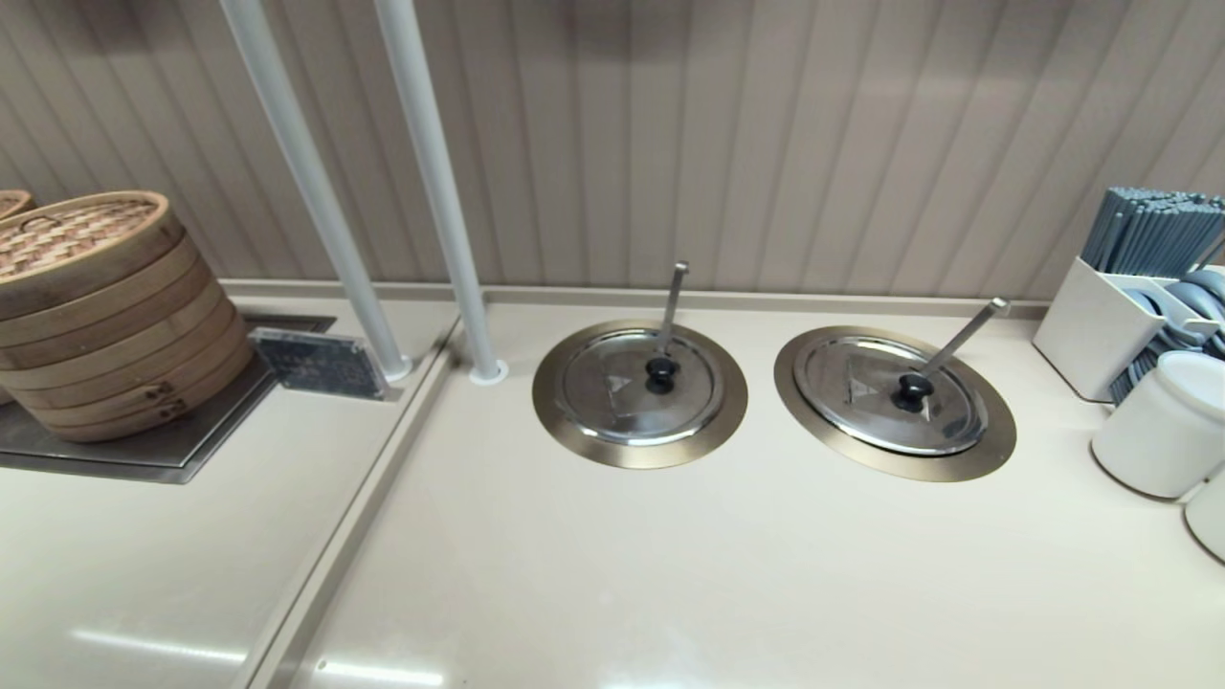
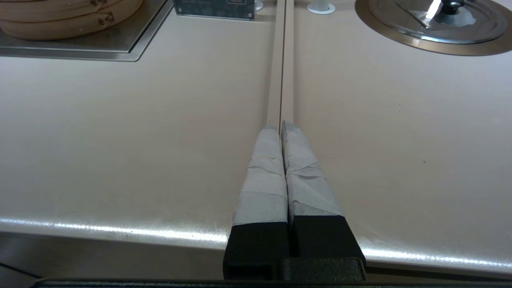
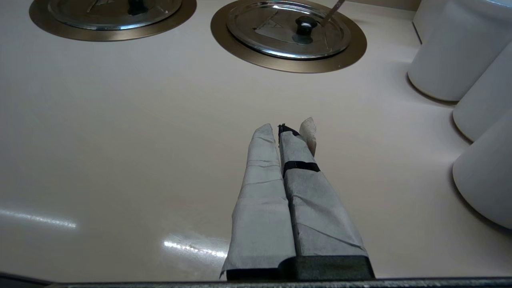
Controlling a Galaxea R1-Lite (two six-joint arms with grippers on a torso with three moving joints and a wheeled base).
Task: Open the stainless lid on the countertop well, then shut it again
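Note:
The stainless lid (image 1: 861,402) with its black knob (image 1: 912,390) lies flat over the countertop well, whose brass-toned ring (image 1: 900,468) shows all round it. The long slanting ladle handle (image 1: 967,335) sticks out at its far right. In the right wrist view the lid (image 3: 272,38) and ring (image 3: 288,66) lie well ahead of my right gripper (image 3: 280,130), which is shut and empty above bare counter. My left gripper (image 2: 281,126) is shut and empty over the counter seam near the front edge. Neither gripper shows in the head view.
The twin lid (image 1: 622,392) with a near-vertical ladle handle sits to the left. A bamboo steamer stack (image 1: 96,306) stands far left, to the left of two white poles (image 1: 435,182). White cups (image 1: 1163,426) and a chopstick holder (image 1: 1110,325) crowd the right edge.

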